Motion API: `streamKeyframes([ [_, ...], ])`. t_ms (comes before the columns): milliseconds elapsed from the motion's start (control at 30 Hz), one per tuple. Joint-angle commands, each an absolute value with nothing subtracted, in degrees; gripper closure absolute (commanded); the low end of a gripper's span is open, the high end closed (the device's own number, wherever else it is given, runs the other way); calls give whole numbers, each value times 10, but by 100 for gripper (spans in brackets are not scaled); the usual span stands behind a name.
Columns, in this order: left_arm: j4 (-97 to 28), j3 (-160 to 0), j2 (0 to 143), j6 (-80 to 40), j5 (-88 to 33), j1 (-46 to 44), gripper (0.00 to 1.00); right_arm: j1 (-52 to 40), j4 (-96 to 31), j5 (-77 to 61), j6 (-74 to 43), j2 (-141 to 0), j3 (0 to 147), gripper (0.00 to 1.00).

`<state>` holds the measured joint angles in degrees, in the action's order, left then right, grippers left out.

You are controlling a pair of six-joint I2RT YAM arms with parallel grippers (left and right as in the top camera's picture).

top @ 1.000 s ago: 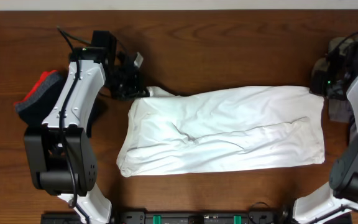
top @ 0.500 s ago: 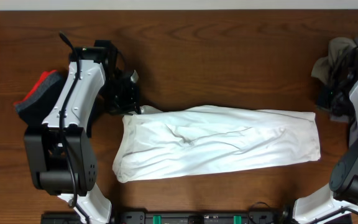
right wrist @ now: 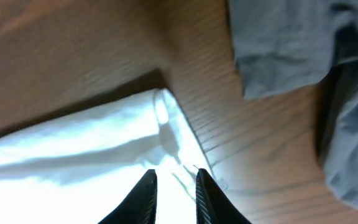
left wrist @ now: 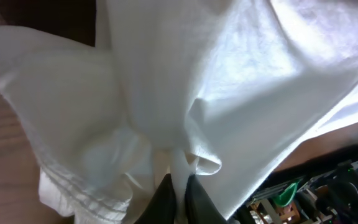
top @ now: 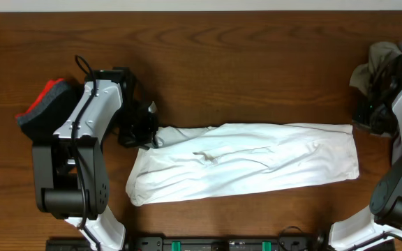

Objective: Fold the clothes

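Tabletop (top: pixel 257 56) of dark wood under white T-shirt (top: pixel 243 164)

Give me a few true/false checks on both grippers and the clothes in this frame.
1. The left gripper is shut on the white shirt. True.
2. The white shirt lies fully spread out. False: it is folded into a long band across the table.
3. A grey garment lies at the table's right end. True.
4. The right gripper grips the grey garment. False: its jaws stand apart over the shirt's corner, holding nothing.
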<state>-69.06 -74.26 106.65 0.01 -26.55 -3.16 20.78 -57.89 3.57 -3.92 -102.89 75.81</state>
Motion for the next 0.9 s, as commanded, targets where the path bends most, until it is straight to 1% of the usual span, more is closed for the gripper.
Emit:
streamKeyframes([
  [0,-692,-742,1065,2,-259,-29,94,210,-579,19,-42,-1020,741,77],
  [100,-691,-742,1065,2,-259,-29,94,210,-564,10,-42,-1020,714,66],
  [167,-691,-742,1065,2,-259,-29,94,210,-551,2,-42,-1020,694,62],
  [333,-691,-742,1065,2,-259,-29,94,210,-521,-16,-42,-1020,669,62],
  [600,-691,-742,1065,2,-259,-29,94,210,-510,-16,-42,-1020,666,65],
  [633,-691,-742,1065,2,-259,-29,94,210,-509,-16,-42,-1020,666,62],
  [700,-690,-742,1065,2,-259,-29,94,210,-505,-18,-42,-1020,666,53],
  [733,-688,-742,1065,2,-259,-29,94,210,-503,-20,-43,-1020,666,51],
  [867,-676,-742,1065,2,-259,-29,94,210,-503,-47,-60,-1020,666,50],
])
